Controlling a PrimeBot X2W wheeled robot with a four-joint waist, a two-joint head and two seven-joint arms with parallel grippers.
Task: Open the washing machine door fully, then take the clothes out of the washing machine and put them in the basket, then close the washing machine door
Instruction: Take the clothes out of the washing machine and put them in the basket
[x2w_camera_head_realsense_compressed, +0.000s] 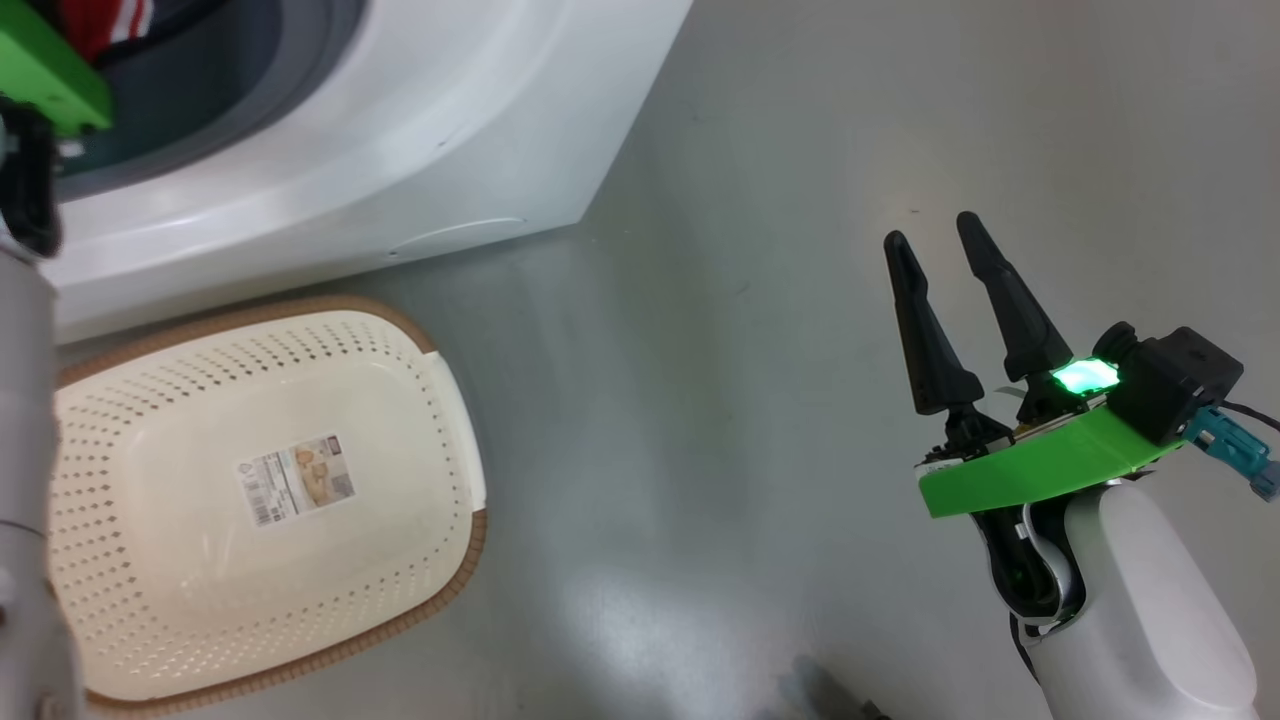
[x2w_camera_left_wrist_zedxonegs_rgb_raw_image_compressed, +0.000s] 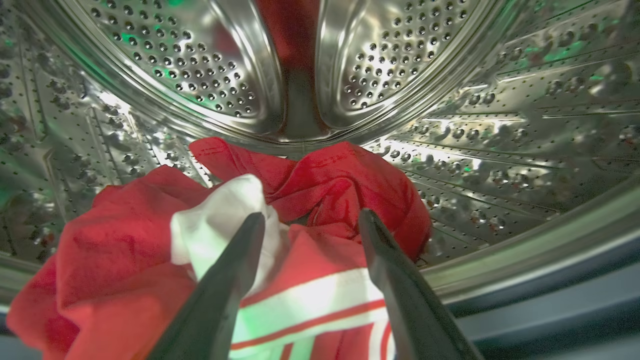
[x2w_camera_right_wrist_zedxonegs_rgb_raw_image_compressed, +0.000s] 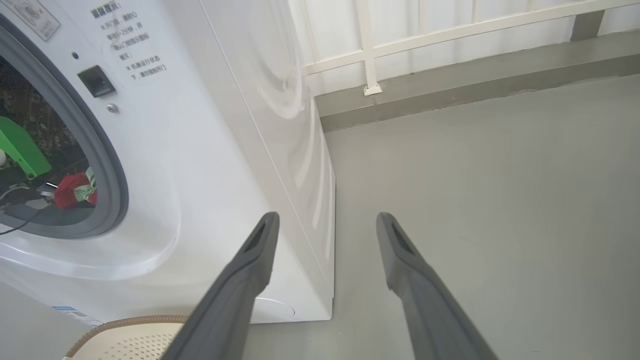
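Observation:
The white washing machine (x2w_camera_head_realsense_compressed: 380, 130) fills the upper left of the head view, its drum mouth uncovered; the door is out of view. Red clothes (x2w_camera_left_wrist_zedxonegs_rgb_raw_image_compressed: 310, 200) with white trim lie heaped on the floor of the steel drum (x2w_camera_left_wrist_zedxonegs_rgb_raw_image_compressed: 200, 60). My left gripper (x2w_camera_left_wrist_zedxonegs_rgb_raw_image_compressed: 311, 217) reaches into the drum, open, its fingertips straddling the top of the heap. A corner of the clothes (x2w_camera_head_realsense_compressed: 100, 25) shows at the drum mouth. The cream basket (x2w_camera_head_realsense_compressed: 260, 500) stands on the floor in front of the machine, nothing in it but its label. My right gripper (x2w_camera_head_realsense_compressed: 932, 235) hovers open over bare floor, right of the machine.
Grey floor (x2w_camera_head_realsense_compressed: 750, 450) spreads to the right of the washing machine (x2w_camera_right_wrist_zedxonegs_rgb_raw_image_compressed: 210, 150) and the basket (x2w_camera_right_wrist_zedxonegs_rgb_raw_image_compressed: 125, 335). A low grey ledge with a white railing (x2w_camera_right_wrist_zedxonegs_rgb_raw_image_compressed: 450, 65) runs along the back, behind the machine.

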